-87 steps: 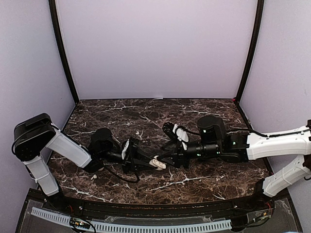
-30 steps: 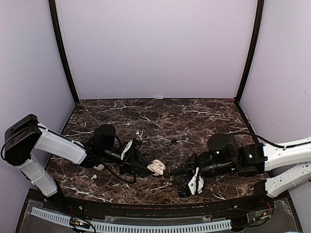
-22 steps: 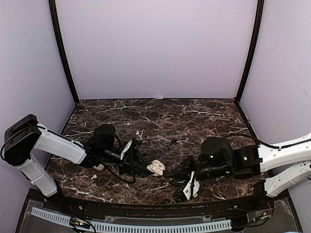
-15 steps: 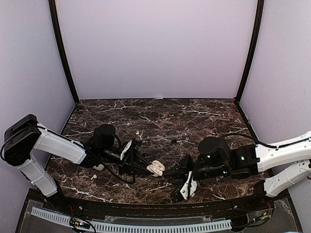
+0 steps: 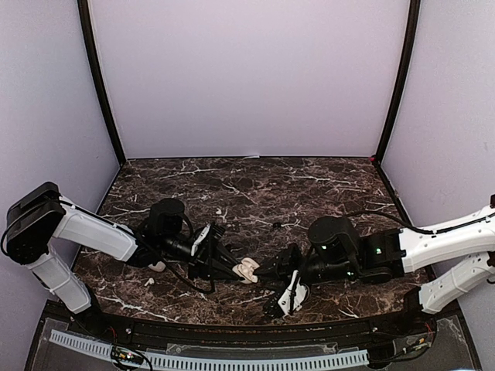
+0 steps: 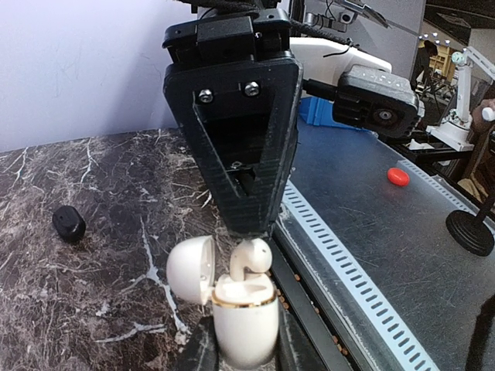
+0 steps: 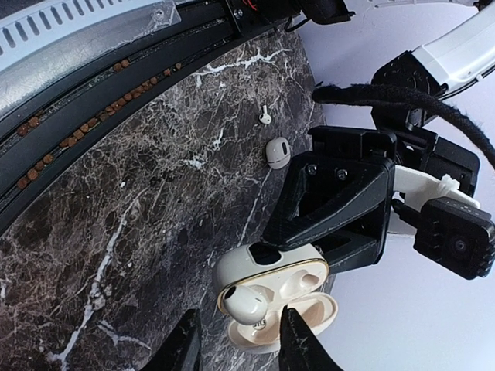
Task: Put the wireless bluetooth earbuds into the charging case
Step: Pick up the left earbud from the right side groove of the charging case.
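Observation:
My left gripper (image 5: 232, 267) is shut on an open white charging case (image 6: 244, 313), held upright with its lid (image 6: 191, 268) swung to the left. One white earbud (image 6: 251, 257) stands in the case's right-hand socket, head up and only partly sunk in. In the right wrist view the same earbud (image 7: 244, 303) sits at the case's (image 7: 271, 270) near end, and the other socket is bare. My right gripper (image 7: 240, 344) hovers just off the earbud, its fingers (image 7: 186, 344) apart and not touching it. From the left wrist view, the right gripper (image 6: 251, 224) tapers down to just above the earbud.
A loose white earbud (image 7: 265, 117) and a small white pebble-like piece (image 7: 277, 151) lie on the marble just in front of the left wrist. Another white earbud (image 5: 219, 210) and a small black piece (image 5: 276, 225) lie mid-table. The slotted front rail (image 5: 209, 359) runs close below both grippers.
My right arm has edged a little left, closer to the case. Its jaws have widened a little. The left arm has held the case still.

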Robot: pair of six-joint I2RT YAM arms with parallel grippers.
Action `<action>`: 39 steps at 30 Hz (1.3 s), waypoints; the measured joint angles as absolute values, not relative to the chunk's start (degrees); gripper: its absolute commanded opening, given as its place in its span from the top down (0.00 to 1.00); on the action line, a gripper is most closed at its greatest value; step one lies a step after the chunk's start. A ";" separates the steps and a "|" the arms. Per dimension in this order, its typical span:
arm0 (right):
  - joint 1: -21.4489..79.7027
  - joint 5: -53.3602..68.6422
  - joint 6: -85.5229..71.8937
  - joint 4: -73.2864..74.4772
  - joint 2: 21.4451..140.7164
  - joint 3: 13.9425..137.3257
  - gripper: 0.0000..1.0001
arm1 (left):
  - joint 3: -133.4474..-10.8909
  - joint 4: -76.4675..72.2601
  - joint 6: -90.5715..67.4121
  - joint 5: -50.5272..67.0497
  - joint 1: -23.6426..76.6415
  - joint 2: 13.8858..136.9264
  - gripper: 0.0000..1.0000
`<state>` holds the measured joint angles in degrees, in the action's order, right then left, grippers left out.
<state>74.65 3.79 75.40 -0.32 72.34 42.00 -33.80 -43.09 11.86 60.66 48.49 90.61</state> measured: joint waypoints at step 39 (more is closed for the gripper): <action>74.72 3.84 73.23 2.24 74.89 44.84 0.95 | -35.68 -36.75 15.07 62.39 48.49 90.61 1.00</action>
